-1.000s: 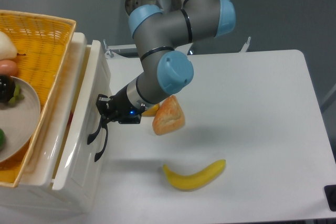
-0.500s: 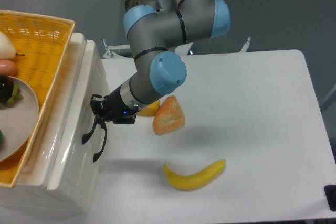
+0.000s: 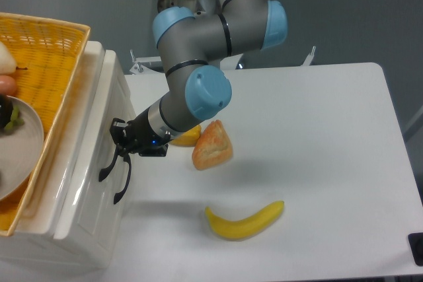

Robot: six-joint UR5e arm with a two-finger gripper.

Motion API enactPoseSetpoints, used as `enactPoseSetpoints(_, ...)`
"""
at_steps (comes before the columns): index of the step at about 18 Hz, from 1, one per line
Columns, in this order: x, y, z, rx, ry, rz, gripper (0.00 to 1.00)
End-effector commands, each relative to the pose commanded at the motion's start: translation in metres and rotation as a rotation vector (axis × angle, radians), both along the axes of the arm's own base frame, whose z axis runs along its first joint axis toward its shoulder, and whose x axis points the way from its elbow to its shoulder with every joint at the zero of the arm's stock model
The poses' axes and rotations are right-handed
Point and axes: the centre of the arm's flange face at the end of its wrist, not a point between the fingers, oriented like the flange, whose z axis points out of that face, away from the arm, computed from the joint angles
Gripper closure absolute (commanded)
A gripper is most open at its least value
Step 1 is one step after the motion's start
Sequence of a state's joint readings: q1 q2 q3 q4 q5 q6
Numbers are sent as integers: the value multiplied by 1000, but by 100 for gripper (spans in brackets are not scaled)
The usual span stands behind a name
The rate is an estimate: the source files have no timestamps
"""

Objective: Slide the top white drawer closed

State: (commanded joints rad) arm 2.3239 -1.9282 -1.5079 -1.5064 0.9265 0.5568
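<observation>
The top white drawer point(image 3: 89, 163) is the glossy white front at the left, with its black curved handle point(image 3: 119, 179) facing the table. It sits nearly flush with the white cabinet point(image 3: 79, 246); no open tray shows. My gripper point(image 3: 118, 138) is at the drawer front, right at the upper end of the handle, with its dark fingers together and pressed against the front. The lower drawer's handle is visible from this angle.
A yellow wicker basket point(image 3: 56, 57) with a grey plate point(image 3: 23, 156) of fruit sits on the cabinet. On the white table point(image 3: 317, 137) lie a bread piece point(image 3: 212, 146), a yellow fruit point(image 3: 188, 138) under my arm, and a banana point(image 3: 243, 221).
The drawer front has slid left into the cabinet, and my gripper has followed it left while staying at the handle. The gap beside the basket has closed. The cabinet and basket shifted slightly left.
</observation>
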Motion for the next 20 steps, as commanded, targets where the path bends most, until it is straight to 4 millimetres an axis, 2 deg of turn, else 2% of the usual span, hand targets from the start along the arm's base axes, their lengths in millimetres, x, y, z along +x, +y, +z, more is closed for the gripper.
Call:
enactPoseSetpoints(2,-21,-11,1,-2,8,34,54)
enactPoseSetpoints(5,-57,-35,3,-25,40,89,48)
enactPoseSetpoints(8,-94,-62,17,-35,92,147,36)
enactPoseSetpoints(9,-107,-73,26,-34,120,171,27)
enactPoseSetpoints(11,-126,-88,34,-53,179,192,2)
enactPoseSetpoints(15,-152,-109,50,-69,301,221,0)
enactPoseSetpoints(17,-162,-112,44,-62,354,196,0)
enactPoseSetpoints(20,-183,-119,25,-104,478,106,0)
